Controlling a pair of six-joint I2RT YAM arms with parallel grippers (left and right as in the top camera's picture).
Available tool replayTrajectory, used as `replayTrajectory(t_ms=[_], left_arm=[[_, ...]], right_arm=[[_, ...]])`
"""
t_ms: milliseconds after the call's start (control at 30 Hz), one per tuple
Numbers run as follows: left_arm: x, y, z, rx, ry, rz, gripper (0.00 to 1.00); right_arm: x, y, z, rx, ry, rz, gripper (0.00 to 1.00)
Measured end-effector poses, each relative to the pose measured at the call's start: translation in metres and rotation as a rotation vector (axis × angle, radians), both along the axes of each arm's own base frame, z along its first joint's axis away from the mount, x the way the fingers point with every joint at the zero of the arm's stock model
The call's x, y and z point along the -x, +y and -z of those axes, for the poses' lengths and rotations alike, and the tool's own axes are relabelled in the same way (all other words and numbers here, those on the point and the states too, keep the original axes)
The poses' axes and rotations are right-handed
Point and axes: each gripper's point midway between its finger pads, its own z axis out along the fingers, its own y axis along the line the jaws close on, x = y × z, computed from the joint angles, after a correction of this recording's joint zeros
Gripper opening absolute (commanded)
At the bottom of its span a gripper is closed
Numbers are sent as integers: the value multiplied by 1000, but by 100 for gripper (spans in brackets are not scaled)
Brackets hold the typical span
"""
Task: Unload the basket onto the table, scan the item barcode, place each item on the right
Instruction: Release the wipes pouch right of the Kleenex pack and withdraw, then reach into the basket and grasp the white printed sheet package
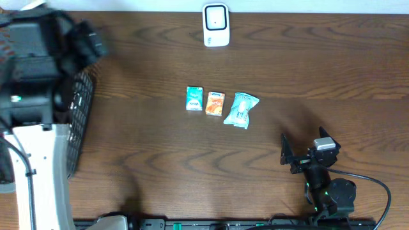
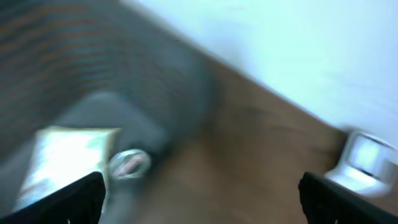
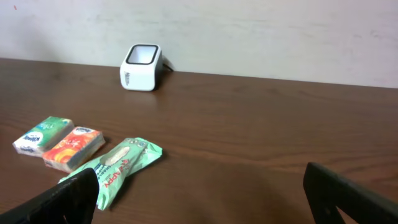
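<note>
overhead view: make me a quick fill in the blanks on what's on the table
The middle pack in the row of three is mostly ___ in colour.
The barcode scanner has a ___ body.
The right hand is open and holds ___.
The black mesh basket sits at the table's ___ side.
Missing words: orange; white; nothing; left
</note>
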Motion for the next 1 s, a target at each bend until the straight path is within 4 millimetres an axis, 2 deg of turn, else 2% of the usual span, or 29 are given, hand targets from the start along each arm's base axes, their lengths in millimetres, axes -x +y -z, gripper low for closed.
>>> replayTrajectory(t_ms=[100, 233, 333, 433, 567, 700, 833, 1000], left_arm=[[21, 54, 25, 16, 103, -164, 98], [45, 112, 61, 71, 213, -337, 98], [64, 148, 95, 123, 291, -451, 98], [76, 173, 128, 174, 349, -519, 98], [84, 191, 172, 261, 375, -550, 98], [93, 195, 210, 329, 383, -551, 98], [103, 192, 238, 361, 407, -529, 98], [105, 191, 261, 361, 400, -505, 98]], right_arm=[[0, 0, 0, 0, 0, 0, 99], [0, 0, 0, 0, 0, 0, 99], [0, 0, 0, 0, 0, 0, 99], [0, 0, 0, 0, 0, 0, 99], [0, 0, 0, 0, 0, 0, 99], [0, 0, 0, 0, 0, 0, 99], [0, 0, 0, 0, 0, 0, 99], [0, 0, 0, 0, 0, 0, 99]])
